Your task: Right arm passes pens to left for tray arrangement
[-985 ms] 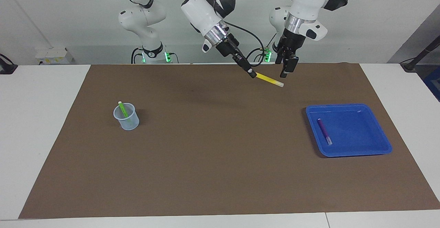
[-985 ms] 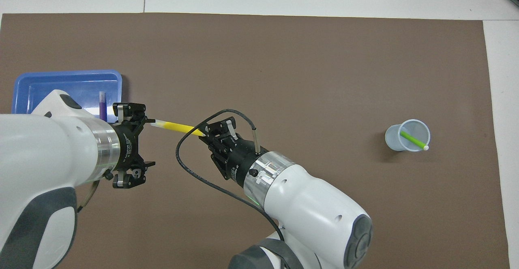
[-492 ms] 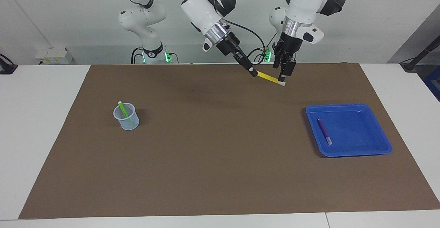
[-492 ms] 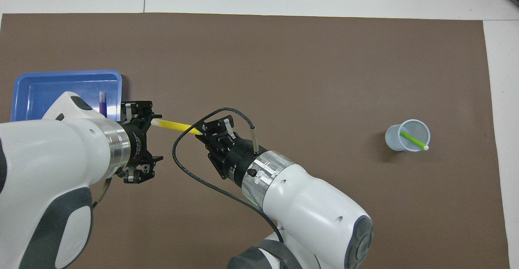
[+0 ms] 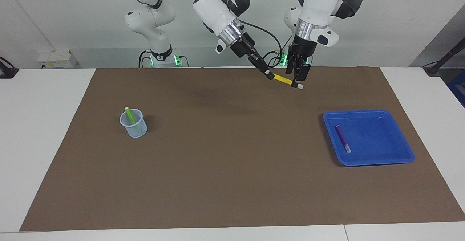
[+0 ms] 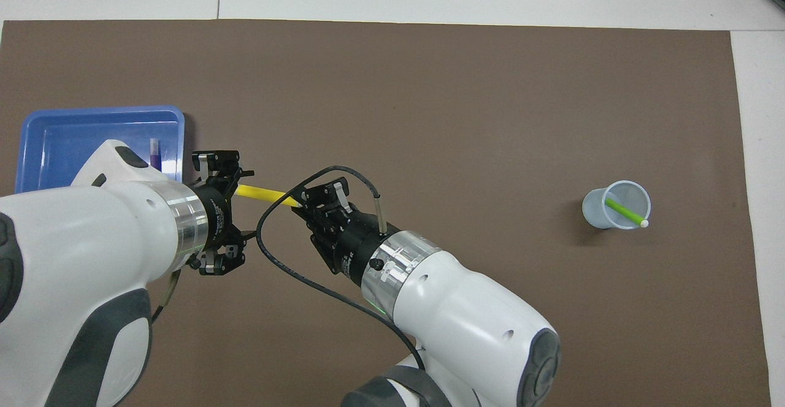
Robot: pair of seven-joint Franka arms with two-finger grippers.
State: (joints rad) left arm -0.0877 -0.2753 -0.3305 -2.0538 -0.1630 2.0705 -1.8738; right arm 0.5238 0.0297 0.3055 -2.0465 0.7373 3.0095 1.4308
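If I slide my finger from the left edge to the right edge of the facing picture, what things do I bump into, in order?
Green pen in the cup → right tool → yellow pen → left tool → purple pen lying in the blue tray.

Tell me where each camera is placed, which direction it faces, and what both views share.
Facing view: high across the table, looking at the robots; both arms and bases show, right claw holding the yellow pen, left claw at its whitish end.
Overhead view: above the robots' end, looking steeply down; forearms enter from below.
Shared: yellow pen, blue tray, cup.
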